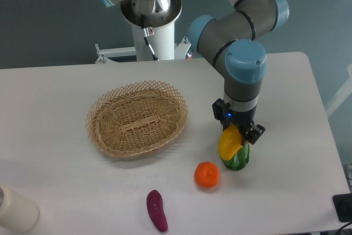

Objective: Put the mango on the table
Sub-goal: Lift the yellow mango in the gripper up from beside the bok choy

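The mango [229, 143] is yellow, shading to orange at its top end. It hangs upright in my gripper [238, 134], right of the table's [71, 185] middle. The gripper points straight down and its fingers are shut on the mango's upper part. The mango's lower end is higher than a green object [238, 160] that stands on the table just behind and to the right of it. The mango does not touch the tabletop. I cannot tell whether it touches the green object.
An oval wicker basket [136, 118] lies left of the gripper. A round orange [207, 174] and a purple eggplant [157, 210] lie in front. A white cylinder [15, 211] stands at the front left corner, a black object [344, 207] at the front right edge.
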`<act>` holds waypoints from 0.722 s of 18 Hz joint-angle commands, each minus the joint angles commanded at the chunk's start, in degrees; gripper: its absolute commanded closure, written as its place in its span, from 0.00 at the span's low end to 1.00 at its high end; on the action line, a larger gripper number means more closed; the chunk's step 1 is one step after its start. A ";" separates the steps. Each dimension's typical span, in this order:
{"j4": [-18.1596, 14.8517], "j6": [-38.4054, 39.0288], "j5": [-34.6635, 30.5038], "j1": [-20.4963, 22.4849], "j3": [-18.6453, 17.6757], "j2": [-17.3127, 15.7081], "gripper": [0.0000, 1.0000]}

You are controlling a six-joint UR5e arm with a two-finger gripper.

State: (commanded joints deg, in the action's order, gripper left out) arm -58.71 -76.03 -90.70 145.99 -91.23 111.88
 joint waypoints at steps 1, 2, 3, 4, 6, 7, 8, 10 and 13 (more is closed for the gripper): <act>0.00 0.00 0.00 0.00 -0.09 -0.09 0.52; 0.00 0.00 0.00 0.00 -0.09 0.00 0.52; 0.00 -0.26 0.00 0.00 0.00 0.00 0.51; 0.00 -0.26 0.09 0.00 0.17 -0.09 0.51; -0.09 -0.27 0.26 0.00 0.44 0.00 0.51; -0.09 0.00 0.18 0.00 0.61 0.00 0.51; -0.09 0.26 0.26 -0.09 0.70 0.52 0.51; 0.26 2.54 0.79 0.00 0.79 0.70 0.52; 1.84 5.79 3.95 -0.35 0.79 0.70 0.52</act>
State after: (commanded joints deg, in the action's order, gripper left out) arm -56.87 -70.24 -86.75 145.64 -90.44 112.59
